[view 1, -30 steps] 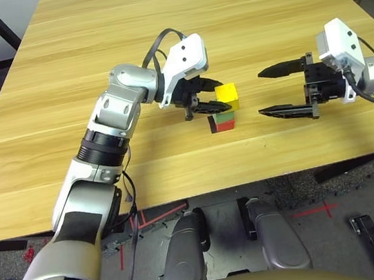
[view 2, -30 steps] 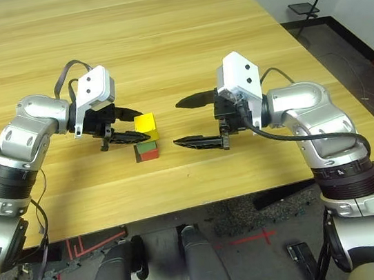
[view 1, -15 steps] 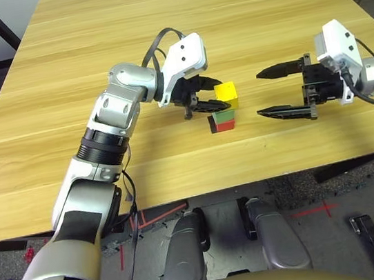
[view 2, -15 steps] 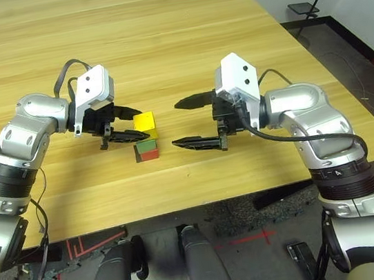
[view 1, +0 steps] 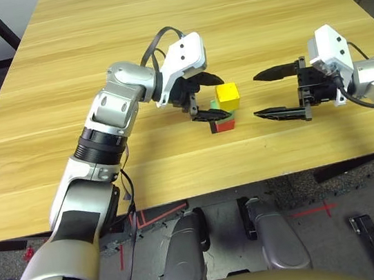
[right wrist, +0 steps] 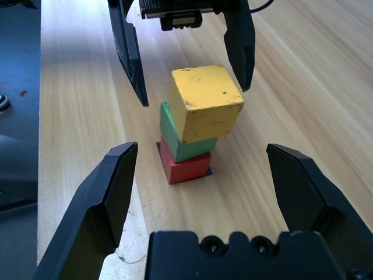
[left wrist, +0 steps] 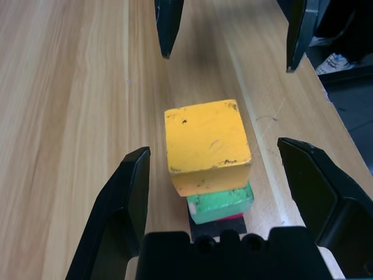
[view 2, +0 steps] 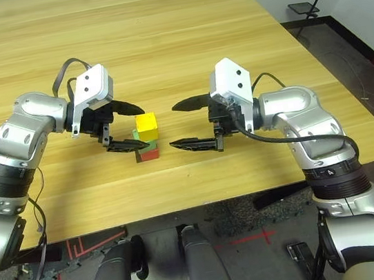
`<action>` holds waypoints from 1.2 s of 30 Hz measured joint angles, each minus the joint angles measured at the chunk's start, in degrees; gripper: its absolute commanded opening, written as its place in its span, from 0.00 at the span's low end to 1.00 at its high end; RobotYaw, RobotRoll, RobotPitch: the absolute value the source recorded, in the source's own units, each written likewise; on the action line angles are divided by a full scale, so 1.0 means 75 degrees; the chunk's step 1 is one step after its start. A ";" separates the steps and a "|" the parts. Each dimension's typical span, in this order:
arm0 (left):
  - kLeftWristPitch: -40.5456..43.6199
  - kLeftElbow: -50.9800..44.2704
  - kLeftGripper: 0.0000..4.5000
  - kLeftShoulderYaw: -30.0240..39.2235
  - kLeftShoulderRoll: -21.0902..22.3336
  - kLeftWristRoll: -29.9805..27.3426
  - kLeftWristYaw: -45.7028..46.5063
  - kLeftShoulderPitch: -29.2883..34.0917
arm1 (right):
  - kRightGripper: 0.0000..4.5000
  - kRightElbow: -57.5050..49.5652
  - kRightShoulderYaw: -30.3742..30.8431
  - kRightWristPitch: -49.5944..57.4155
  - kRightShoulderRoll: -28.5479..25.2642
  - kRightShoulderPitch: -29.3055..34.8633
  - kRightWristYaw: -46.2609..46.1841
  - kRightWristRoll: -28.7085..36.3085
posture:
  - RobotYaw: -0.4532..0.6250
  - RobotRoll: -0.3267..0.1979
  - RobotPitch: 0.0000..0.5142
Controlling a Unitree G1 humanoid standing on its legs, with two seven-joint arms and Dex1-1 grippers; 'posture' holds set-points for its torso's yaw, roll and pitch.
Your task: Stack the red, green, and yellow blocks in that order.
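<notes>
Spread wide now, the left gripper (view 1: 219,96) has let its two fingers part; a second ago they were closer together beside the stack. Its opened fingers stand apart near the yellow block (right wrist: 207,99), which sits on top of the green block (right wrist: 182,137), turned askew to it. Beneath that, the red block (right wrist: 183,164) rests on the black marker (view 1: 213,125) on the table (view 1: 178,176). Across the stack, the right gripper (view 2: 190,123) hangs with its own fingers wide apart, well clear of the blocks, and has come slightly closer to them.
</notes>
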 measured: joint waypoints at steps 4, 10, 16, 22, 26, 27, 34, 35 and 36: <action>-0.0138 0.0211 0.99 0.0031 0.0350 0.0002 -0.0185 -0.0175 | 1.00 0.0077 0.0000 -0.0060 -0.0012 -0.0077 0.0068 -0.0002 | 0.53 0.72 0.35; -0.0372 0.0603 0.99 0.0076 0.1055 0.0036 -0.0517 -0.0174 | 1.00 0.0157 -0.0012 -0.0105 -0.0356 -0.0091 0.0336 0.0014 | 0.54 0.71 0.35; -0.0480 0.1515 0.99 0.0628 0.1660 0.0119 -0.0351 -0.0254 | 1.00 0.1336 -0.0507 -0.0275 -0.1150 -0.0857 0.0669 -0.0032 | 0.54 0.71 0.35; -0.0913 0.2852 0.99 0.1717 0.1772 0.0442 0.1889 -0.0595 | 1.00 0.3376 -0.1097 -0.0915 -0.1153 -0.2017 -0.0237 -0.0436 | 0.55 0.72 0.36; -0.1391 0.2848 0.99 0.3148 0.1546 0.0515 0.4741 -0.0090 | 1.00 0.4391 -0.1682 -0.1742 -0.0580 -0.2247 -0.2316 -0.1006 | 0.56 0.74 0.40; -0.1620 0.2583 0.99 0.3559 0.1396 0.0573 0.5628 0.0289 | 1.00 0.4550 -0.1846 -0.1962 -0.0328 -0.2237 -0.2975 -0.1130 | 0.56 0.75 0.40; -0.1836 0.0014 0.99 0.5049 -0.0002 0.0966 0.9459 0.3136 | 1.00 0.4378 -0.2691 -0.2712 0.0906 -0.1378 -0.5906 -0.1427 | 0.58 0.76 0.43; -0.1798 -0.0260 0.99 0.5047 -0.0142 0.1010 0.9660 0.3362 | 1.00 0.4248 -0.2701 -0.2752 0.1058 -0.1192 -0.6134 -0.1468 | 0.58 0.76 0.43; -0.1732 -0.0485 0.99 0.5045 -0.0251 0.1046 0.9818 0.3496 | 1.00 0.4116 -0.2710 -0.2760 0.1196 -0.1021 -0.6329 -0.1474 | 0.58 0.75 0.44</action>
